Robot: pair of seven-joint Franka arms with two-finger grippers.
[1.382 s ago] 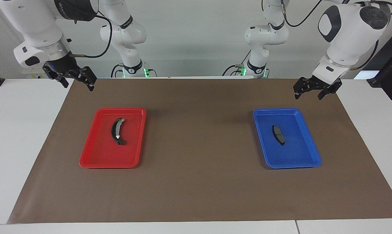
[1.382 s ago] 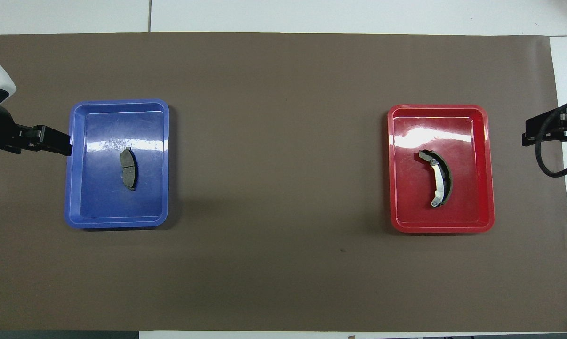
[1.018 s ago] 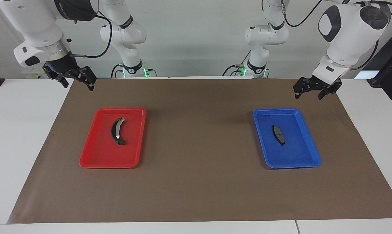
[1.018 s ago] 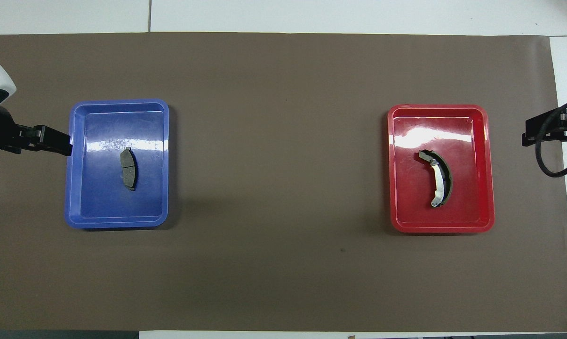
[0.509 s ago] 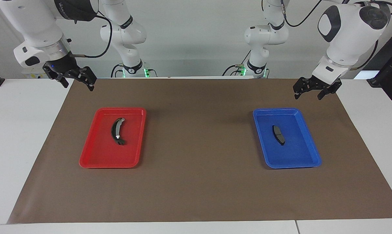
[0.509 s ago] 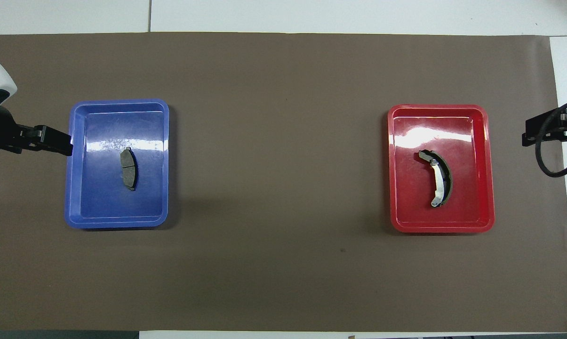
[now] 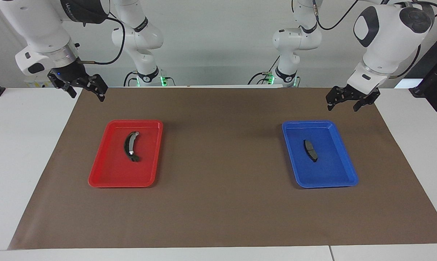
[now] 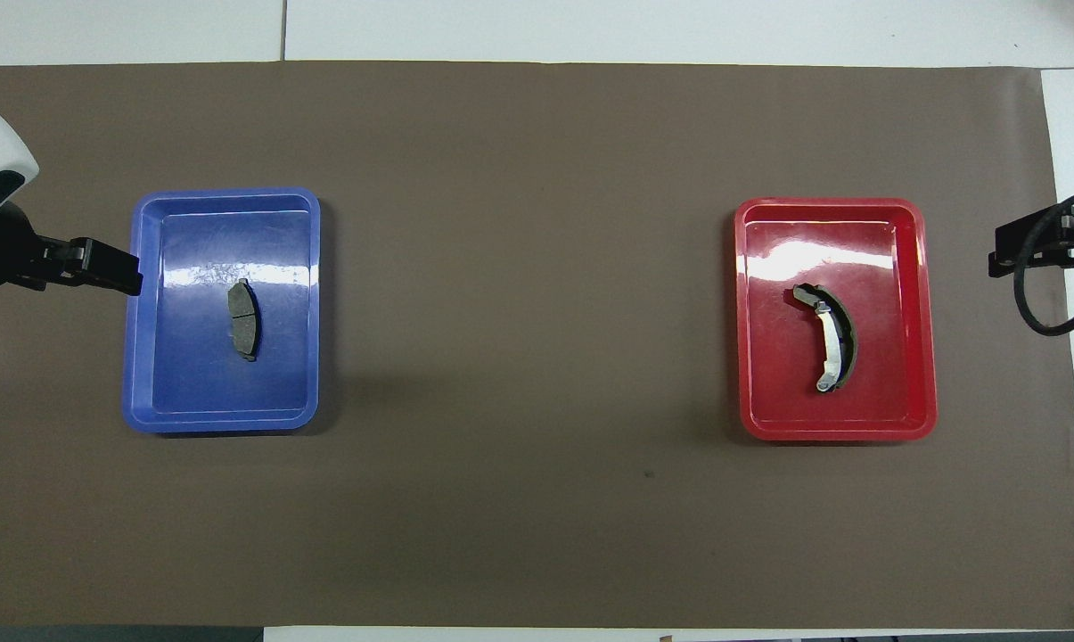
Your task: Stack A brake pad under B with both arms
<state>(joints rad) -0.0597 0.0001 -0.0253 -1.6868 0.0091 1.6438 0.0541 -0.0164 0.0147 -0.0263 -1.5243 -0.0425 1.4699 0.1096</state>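
Note:
The A brake pad (image 7: 311,150), small, flat and dark grey, lies in the blue tray (image 7: 321,185) toward the left arm's end of the table; the overhead view shows the pad (image 8: 243,319) near the tray's middle. B (image 7: 130,146), a long black crescent with a pale strip, lies in the red tray (image 7: 120,185) toward the right arm's end, also seen as B (image 8: 829,337) from overhead. My left gripper (image 7: 342,107) hangs open and empty over the mat beside the blue tray. High over the mat's side edge beside the red tray, my right gripper (image 7: 88,96) is open and empty.
A brown mat (image 7: 222,203) covers most of the white table (image 7: 19,163). The two trays lie far apart on it, with bare mat between them. A black cable (image 8: 1040,303) loops at the right gripper.
The left gripper has edged slightly toward the blue tray. The right arm, both trays and both parts have not moved.

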